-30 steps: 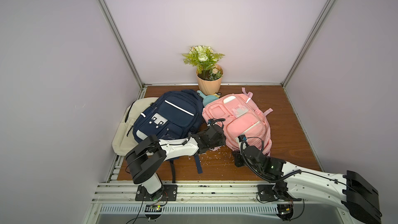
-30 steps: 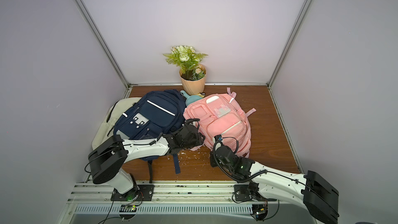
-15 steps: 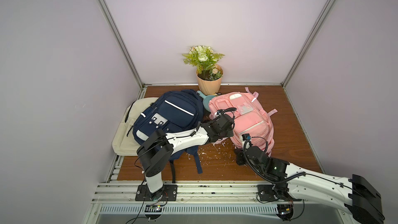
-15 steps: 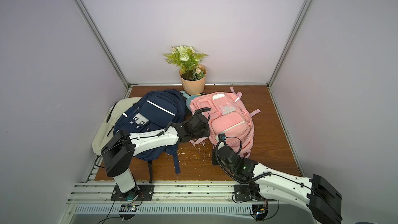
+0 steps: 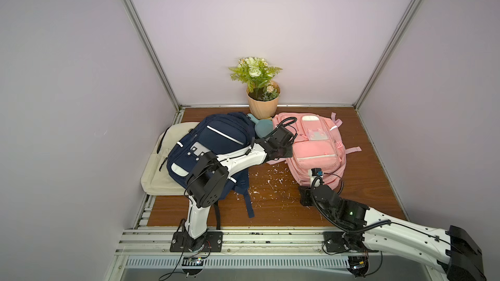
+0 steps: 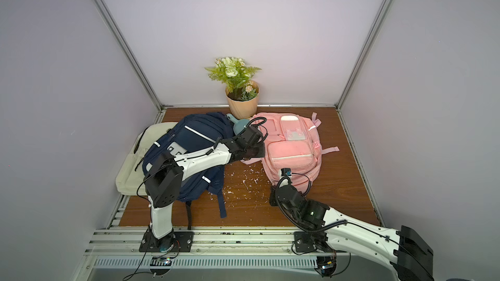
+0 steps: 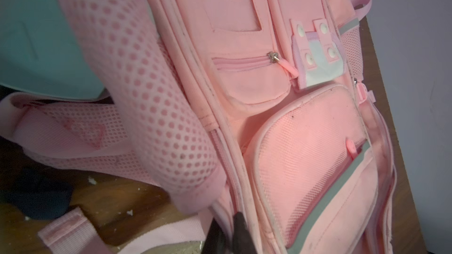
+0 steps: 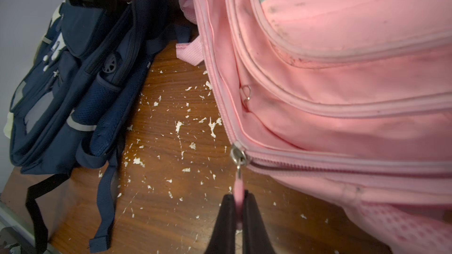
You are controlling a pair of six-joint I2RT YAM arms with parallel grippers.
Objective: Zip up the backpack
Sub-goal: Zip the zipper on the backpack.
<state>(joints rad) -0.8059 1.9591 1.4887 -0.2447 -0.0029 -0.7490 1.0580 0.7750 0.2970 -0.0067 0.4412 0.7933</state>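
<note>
Right wrist view: R gripper [image 8: 236,197] clamped on pink pull tab [image 8: 238,186], slider [image 8: 238,155] just beyond | pink backpack [image 5: 313,144] on table [image 5: 270,206], near end toward R arm | unclosed track (dark gap) seems to run along that end, to robot's right | L gripper [image 7: 226,218] pinches pack's side seam | navy backpack [image 8: 68,89] well apart; bare wood nearer robot.

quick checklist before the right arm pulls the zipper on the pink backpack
1. right gripper shut on the zipper pull: ok.
2. left gripper pinching the pink backpack at its edge to brace it: ok.
3. Pull runs straight from the slider into the jaws: ok.
4. navy backpack clear of the slider: ok.
5. How much zipper is open past the slider: cannot tell.
</note>
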